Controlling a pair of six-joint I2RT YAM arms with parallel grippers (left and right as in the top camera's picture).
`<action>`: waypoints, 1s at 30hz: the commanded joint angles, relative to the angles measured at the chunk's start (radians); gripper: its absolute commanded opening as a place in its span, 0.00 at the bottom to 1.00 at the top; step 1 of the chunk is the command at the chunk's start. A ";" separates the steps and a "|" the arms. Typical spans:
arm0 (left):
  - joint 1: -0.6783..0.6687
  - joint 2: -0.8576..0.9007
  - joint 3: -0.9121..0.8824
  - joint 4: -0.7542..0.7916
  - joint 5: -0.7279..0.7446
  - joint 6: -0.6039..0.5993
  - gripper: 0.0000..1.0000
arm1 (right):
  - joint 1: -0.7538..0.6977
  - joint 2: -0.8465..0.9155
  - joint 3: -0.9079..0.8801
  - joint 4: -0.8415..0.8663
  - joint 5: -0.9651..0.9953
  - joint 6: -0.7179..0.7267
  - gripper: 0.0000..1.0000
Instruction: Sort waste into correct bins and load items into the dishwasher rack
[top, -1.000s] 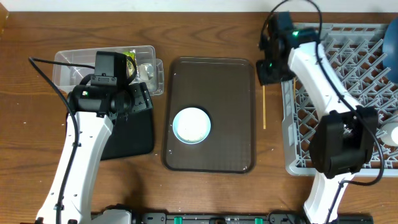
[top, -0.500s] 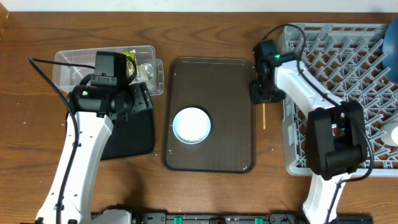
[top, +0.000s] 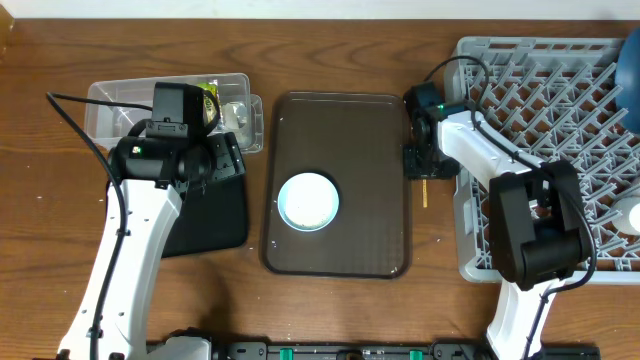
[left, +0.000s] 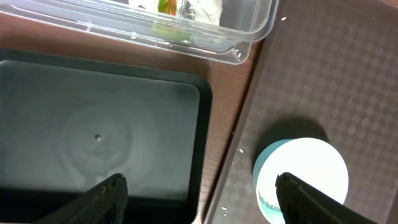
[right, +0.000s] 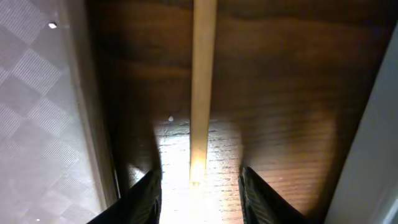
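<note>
A thin wooden chopstick (top: 425, 194) lies on the table between the brown serving tray (top: 340, 240) and the grey dishwasher rack (top: 560, 100). My right gripper (top: 424, 162) is low over its middle. In the right wrist view the open fingers (right: 200, 199) straddle the chopstick (right: 202, 81) without closing on it. My left gripper (top: 225, 155) is open and empty (left: 202, 205) over the right edge of the black tray (left: 93, 137). The white-and-light-blue bowl (top: 308, 201) sits on the serving tray. The clear tub (top: 120, 105) holds the yellow-green wrapper (top: 210, 97) and white paper (top: 237, 112).
A blue bowl (top: 632, 80) shows at the rack's far right edge, with a pale object (top: 630, 215) below it. A few rice grains (left: 241, 149) lie by the serving tray's left rim. The rack wall (right: 379, 124) stands close to the right of the chopstick.
My right gripper has moved from the rack's back left corner toward me and down onto the chopstick. The left arm has not moved.
</note>
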 joint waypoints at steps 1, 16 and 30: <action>0.004 0.002 -0.001 -0.006 -0.012 -0.001 0.79 | 0.009 0.007 -0.005 0.003 0.021 0.022 0.38; 0.004 0.002 -0.001 -0.006 -0.012 -0.001 0.79 | 0.009 0.007 -0.060 0.019 0.016 0.022 0.19; 0.004 0.002 -0.001 -0.006 -0.012 -0.001 0.79 | -0.023 -0.035 0.031 -0.002 -0.060 -0.028 0.01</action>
